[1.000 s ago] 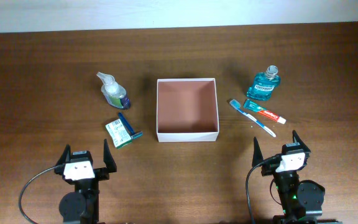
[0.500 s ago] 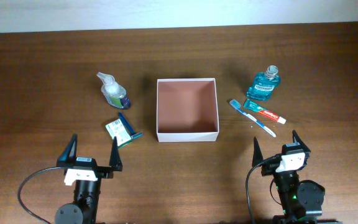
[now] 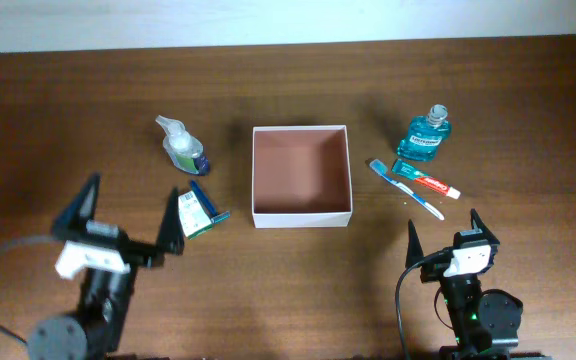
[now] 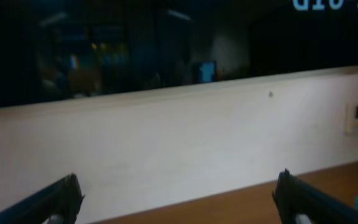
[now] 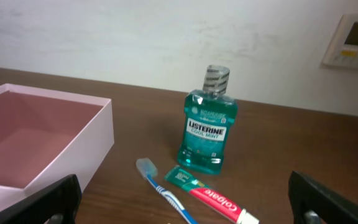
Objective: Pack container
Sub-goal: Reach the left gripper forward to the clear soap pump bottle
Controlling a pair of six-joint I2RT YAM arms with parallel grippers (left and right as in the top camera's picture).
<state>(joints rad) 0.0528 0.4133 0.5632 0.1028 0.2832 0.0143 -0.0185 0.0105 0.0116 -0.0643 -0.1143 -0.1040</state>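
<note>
Overhead looks down; low right wrist shares the container (image 3: pixel 302 219)

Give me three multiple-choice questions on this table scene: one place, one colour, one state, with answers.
1. The mouthwash bottle stands where? A) inside the container B) right of it C) left of it
2. The container's inside is: A) reddish-brown B) green C) black
3. The left claw and right claw are: A) both open B) both shut C) one shut, one open
Answers: B, it stands on the table right of the container; A, the overhead view shows that colour; A, both stand spread, holding nothing.
</note>
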